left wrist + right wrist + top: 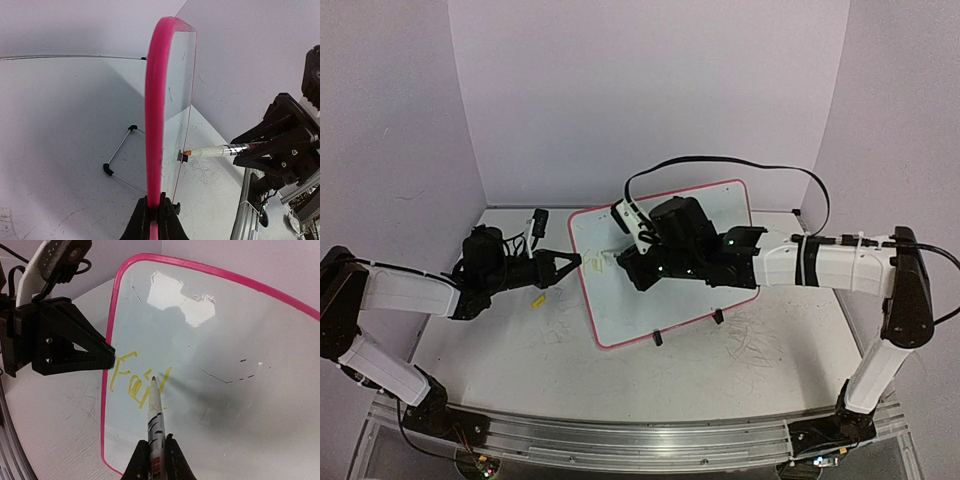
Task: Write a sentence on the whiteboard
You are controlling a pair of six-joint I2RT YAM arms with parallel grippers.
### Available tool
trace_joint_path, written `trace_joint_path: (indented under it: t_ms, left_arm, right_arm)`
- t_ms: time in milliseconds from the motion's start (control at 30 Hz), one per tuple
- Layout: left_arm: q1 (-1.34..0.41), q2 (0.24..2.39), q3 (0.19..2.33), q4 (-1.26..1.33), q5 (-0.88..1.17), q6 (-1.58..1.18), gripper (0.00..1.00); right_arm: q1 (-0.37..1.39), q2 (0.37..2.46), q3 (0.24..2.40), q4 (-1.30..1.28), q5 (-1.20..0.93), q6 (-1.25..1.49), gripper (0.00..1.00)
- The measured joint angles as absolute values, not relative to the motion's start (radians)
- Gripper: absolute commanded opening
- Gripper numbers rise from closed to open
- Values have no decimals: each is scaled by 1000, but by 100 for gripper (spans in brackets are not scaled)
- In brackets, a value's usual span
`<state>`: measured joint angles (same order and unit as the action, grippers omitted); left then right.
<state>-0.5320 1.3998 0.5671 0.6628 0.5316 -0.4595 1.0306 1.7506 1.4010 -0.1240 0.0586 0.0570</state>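
Currently, the large glossy white whiteboard with rounded corners and a thin pink-red rim [620, 300] is seen propped upright at the middle of the scuffed white table [500, 350], on two small black clip feet [657, 338] along its 6 o'clock edge. In the top view its 9 o'clock edge is pinched by the left gripper [570, 262]; in the left wrist view the black fingers are closed tightly on the rim from both faces.

A slim white marker with an orange tip [155, 410] is clamped between the narrowly set fingers of the right gripper [156, 447], which is reached across the board's face from 3 o'clock. The tip is pointed toward 12 o'clock in the right wrist view and is placed at the board's surface; actual contact cannot be told.

The sentence [132, 380] is represented by a few yellow handwritten letters, an F first, beside the 9 o'clock rim, close to the left gripper's fingertips. The marker tip lies among the last strokes. A few short grey marks are scattered toward 3 o'clock.
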Motion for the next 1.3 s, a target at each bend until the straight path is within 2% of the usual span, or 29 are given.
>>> trace_joint_path:
  t_ms: [1067, 1300]
  left_arm:
    - [-532, 1400, 567, 655, 528, -453, 0]
    - [-532, 1399, 567, 656, 531, -453, 0]
  right_arm:
    - [1036, 1779, 1402, -132, 123, 57, 0]
    - [1033, 1717, 1346, -119, 121, 57, 0]
